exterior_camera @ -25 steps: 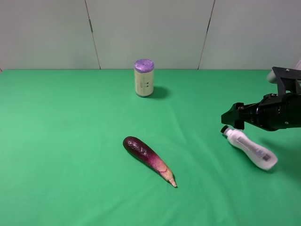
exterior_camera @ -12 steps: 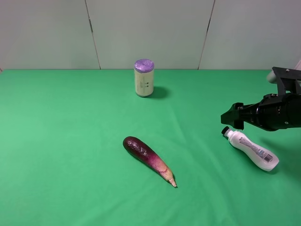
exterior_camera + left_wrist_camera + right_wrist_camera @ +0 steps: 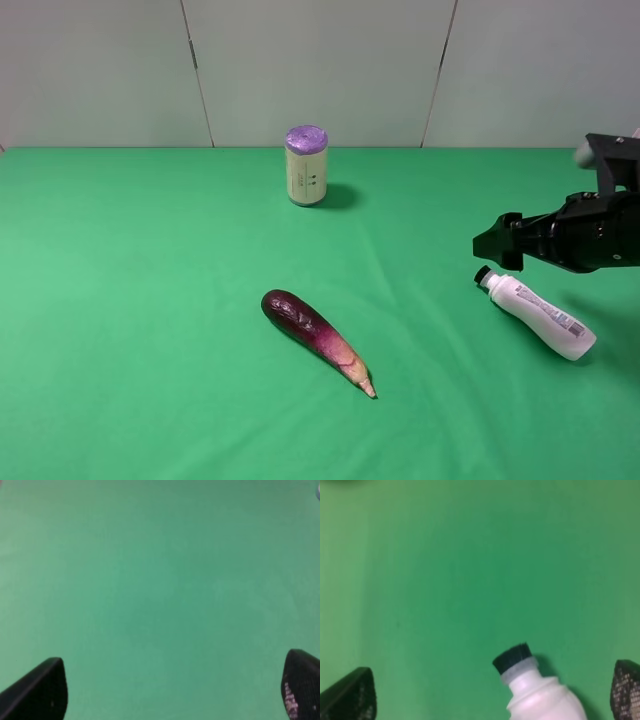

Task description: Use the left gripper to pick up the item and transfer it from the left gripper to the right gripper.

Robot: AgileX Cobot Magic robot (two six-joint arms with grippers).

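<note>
Lying slim white plastic bottle (image 3: 536,314), black cap

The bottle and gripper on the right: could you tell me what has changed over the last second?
The bottle has shifted slightly right on the cloth and lies free. The right gripper, open above its cap, rose very slightly. The can and eggplant stayed put.
</note>
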